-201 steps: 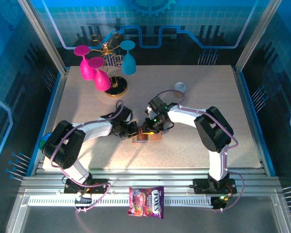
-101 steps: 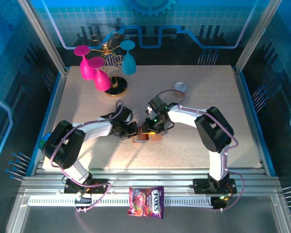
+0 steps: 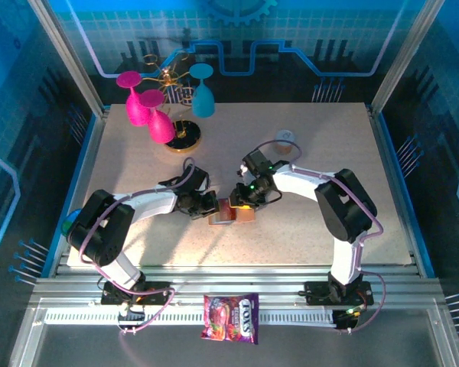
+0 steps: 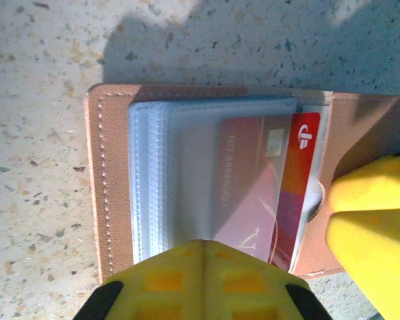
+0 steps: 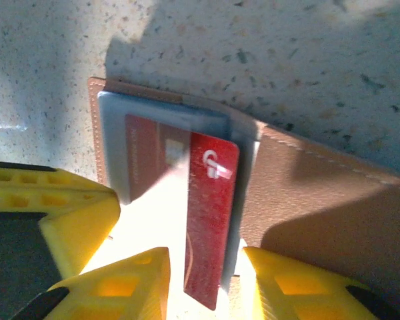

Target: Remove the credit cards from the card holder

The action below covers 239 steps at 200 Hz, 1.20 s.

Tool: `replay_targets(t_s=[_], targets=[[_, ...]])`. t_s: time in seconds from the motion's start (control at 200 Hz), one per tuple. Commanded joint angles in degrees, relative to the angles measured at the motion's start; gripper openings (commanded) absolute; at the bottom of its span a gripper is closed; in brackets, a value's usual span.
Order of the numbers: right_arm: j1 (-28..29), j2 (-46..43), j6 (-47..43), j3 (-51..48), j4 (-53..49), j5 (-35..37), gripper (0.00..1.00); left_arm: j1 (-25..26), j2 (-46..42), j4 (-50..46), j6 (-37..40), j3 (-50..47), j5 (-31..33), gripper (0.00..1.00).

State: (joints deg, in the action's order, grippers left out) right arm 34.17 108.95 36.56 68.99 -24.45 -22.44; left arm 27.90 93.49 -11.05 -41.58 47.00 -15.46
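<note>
Two yellow fingers of my right claw (image 5: pixel 205 263) stand at the bottom of its wrist view, one on either side of the red card (image 5: pixel 212 220); whether they pinch it I cannot tell. The card's long axis runs straight up the frame from that claw, but the card goes sideways into the clear pocket (image 5: pixel 153 113), toward the left, with about half of it sticking out. Past it, the brown card holder (image 5: pixel 320 193) lies open on the desk (image 5: pixel 287 60). My left claw (image 4: pixel 200 267), closed, sits on the pocket stack at the bottom of its view. I'd pull sideways across that axis, to the right of that view.
</note>
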Motion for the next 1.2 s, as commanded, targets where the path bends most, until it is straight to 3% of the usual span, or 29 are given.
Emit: replay_targets(t_s=[0.0,0.9,1.191], targets=[[-1.17,-1.11,0.88,-1.38,1.52,-3.01,0.33,-0.35,-1.17,-1.83,1.14,1.99,-1.63,0.00],[-2.96,2.85,3.51,-5.60,8.77,-9.52,0.27,-0.32,5.20,-8.25,1.07,4.50,0.96,0.00],[-3.71,3.37,7.30,-8.07,15.34,-13.75,0.24,-0.31,5.53,-8.81,1.16,4.68,1.00,0.00]])
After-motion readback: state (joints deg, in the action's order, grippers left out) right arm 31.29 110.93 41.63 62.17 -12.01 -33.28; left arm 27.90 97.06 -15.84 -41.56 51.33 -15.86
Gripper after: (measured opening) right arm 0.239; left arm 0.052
